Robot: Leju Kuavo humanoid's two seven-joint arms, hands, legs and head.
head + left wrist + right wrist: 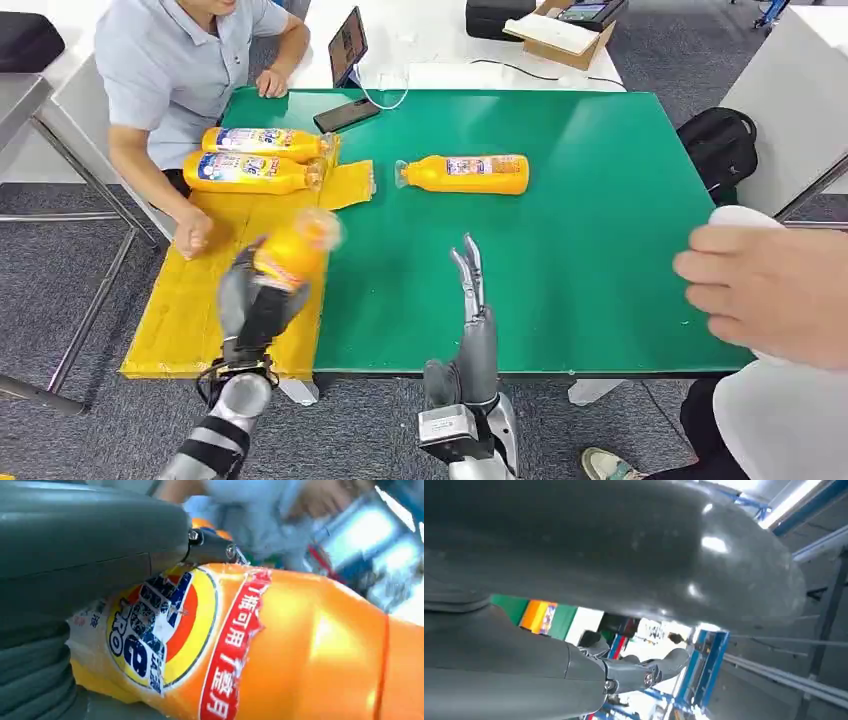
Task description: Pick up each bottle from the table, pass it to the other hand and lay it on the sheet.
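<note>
The left hand [252, 300] gripped an orange bottle [292, 250] above the yellow sheet [190, 300], at the sheet's near right part. The right hand [472, 300] was empty, fingers extended over the green table [600, 220]. Two bottles [255, 160] lay side by side on the sheet's far end; a fourth bottle [465, 173] lay on the table just beyond the sheet.

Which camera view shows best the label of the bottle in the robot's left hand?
The left wrist view: the held bottle is close there, its label sharp. In the head view it is small and blurred in the left hand. The right wrist view catches another bottle.
</note>
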